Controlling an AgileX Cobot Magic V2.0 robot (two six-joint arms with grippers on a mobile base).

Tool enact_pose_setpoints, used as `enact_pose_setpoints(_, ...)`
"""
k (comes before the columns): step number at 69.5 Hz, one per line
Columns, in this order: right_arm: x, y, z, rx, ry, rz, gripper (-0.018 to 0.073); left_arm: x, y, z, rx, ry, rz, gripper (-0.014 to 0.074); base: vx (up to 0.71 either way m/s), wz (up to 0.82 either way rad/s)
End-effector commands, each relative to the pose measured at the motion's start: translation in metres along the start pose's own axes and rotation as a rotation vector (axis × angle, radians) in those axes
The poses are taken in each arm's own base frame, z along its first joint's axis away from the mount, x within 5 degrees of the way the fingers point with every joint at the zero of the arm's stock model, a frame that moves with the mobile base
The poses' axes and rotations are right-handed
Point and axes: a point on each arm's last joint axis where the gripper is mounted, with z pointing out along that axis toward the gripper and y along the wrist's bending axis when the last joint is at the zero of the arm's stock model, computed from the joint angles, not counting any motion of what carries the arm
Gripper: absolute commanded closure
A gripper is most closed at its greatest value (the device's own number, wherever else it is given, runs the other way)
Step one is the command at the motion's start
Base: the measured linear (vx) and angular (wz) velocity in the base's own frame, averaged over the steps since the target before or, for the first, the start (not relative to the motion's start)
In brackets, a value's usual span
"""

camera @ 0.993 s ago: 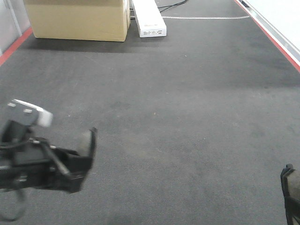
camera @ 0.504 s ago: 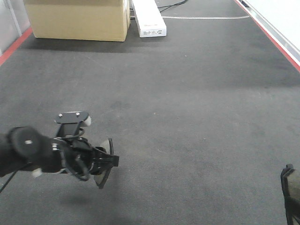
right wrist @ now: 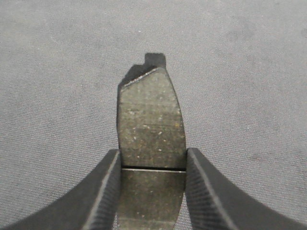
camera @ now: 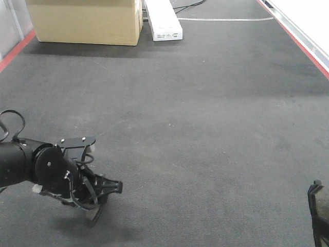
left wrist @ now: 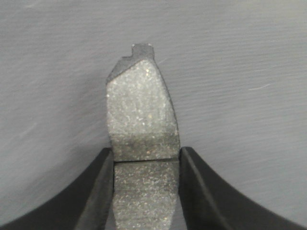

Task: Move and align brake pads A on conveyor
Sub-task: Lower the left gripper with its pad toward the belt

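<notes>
The left claw [camera: 105, 201] hangs low in the lower left of the front view, over the conveyor belt [camera: 205, 128]. It pinches a brake pad [left wrist: 141, 110] by its lower half, and the notched tip juts past the fingers. The right claw [right wrist: 152, 155], barely showing at the lower right corner, pinches a second brake pad [right wrist: 151, 120] the same way. A wide stretch of belt runs between them, up to a cardboard box [camera: 85, 20] and a white box [camera: 163, 20] at the top. Red edge stripes [camera: 303, 43] border both sides.
</notes>
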Motion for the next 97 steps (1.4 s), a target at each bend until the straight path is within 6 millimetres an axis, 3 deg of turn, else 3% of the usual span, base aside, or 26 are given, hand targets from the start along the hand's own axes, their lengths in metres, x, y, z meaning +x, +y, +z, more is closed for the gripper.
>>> enact_pose_setpoints(1, -0.015, -0.001, -0.005, 0.009, -0.104, -0.009, 0.048, -0.011, -0.006, -0.017, 0.025, -0.075, -0.016, 0.0414, 0.0, 0.0)
enact_pose_setpoints(40, -0.015, -0.001, -0.005, 0.009, -0.105, -0.009, 0.048, -0.01, -0.001, -0.016, -0.029, -0.069, -0.01, 0.0389, 0.0, 0.0)
enact_pose_setpoints(78, -0.015, -0.001, -0.005, 0.009, -0.105, -0.009, 0.048, -0.009, -0.001, -0.017, -0.033, -0.061, -0.01, 0.0227, 0.0, 0.0)
enact_pose_setpoints(87, -0.015, -0.001, -0.005, 0.009, -0.105, -0.009, 0.048, -0.01, -0.001, -0.026, -0.026, -0.085, -0.001, 0.0224, 0.0, 0.0)
enact_pose_setpoints(97, -0.015, -0.001, -0.005, 0.009, -0.105, -0.009, 0.048, -0.011, -0.002, -0.05, -0.017, -0.158, 0.043, 0.0258, 0.0, 0.0)
